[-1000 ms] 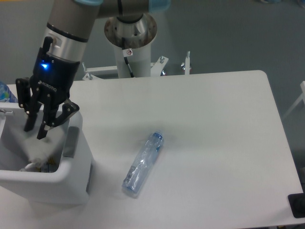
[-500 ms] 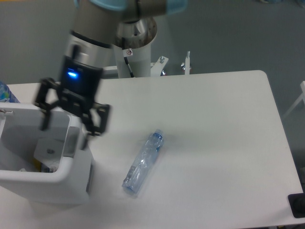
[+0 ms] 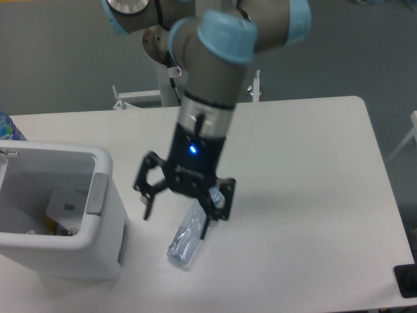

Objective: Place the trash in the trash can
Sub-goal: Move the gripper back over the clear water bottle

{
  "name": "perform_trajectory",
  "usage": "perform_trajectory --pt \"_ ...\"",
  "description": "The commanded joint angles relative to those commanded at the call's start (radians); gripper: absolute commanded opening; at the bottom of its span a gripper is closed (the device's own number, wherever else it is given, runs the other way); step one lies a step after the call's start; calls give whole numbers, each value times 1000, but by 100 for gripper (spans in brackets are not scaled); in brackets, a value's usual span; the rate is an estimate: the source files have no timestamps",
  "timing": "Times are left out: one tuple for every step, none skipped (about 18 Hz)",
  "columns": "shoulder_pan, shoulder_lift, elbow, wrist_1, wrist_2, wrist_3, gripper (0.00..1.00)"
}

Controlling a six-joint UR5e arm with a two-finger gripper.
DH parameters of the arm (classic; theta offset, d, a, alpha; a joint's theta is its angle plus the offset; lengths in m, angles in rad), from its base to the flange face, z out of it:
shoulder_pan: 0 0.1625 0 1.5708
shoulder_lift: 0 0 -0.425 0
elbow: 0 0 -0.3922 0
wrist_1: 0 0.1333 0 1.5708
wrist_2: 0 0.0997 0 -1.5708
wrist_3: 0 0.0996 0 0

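White tabletop fills most of the frame, its rounded far corner at the upper right, with grey floor beyond it along the top and down the right edge. At the top centre, behind the table, stands the arm's pale pedestal base with some metal brackets beside it. A bluish object is cut off at the far left edge, and a dark corner shows at the lower right.

The trash can, a boxy white bin with a thick rim and a grey handle tab on its right wall, sits at the lower left of the frame. Inside it lies the white folded sheet with a small dark mark, and a few other scraps sit low in the bin, too dim to tell apart.

The crushed plastic bottle lies on the table at the lower centre, just right of the bin and apart from it, slanting from lower left to upper right; its upper part is hidden by the gripper.

The arm reaches down from the top centre, blue-capped joints above, grey wrist pointing downward with a blue light lit on it. The gripper hangs over the bottle's upper end with its black fingers spread wide, one left of the bottle and one at its right side. Whether any finger touches the bottle cannot be told.
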Motion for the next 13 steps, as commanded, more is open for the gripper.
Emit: perform_trajectory --pt "2 -8 2 0 2 2 100" --pt "6 -20 3 -5 5 2 100" --pt "8 -34 3 -6 9 2 100" --pt "8 -49 3 -6 20 2 100" --pt "8 -66 2 -9 38 2 100" --pt "6 -78 0 -11 61 2 100" --pt "6 -92 0 -14 81 5 100" --pt "3 -106 0 -15 93 6 100" --pt "2 -120 3 -32 101 6 100" --pt "0 -130 5 -66 106 11 100" --pt "-1 -140 11 -98 117 27 100" --pt "-6 -149 20 -133 130 40 100" --pt "-17 -156 29 -167 143 43 100"
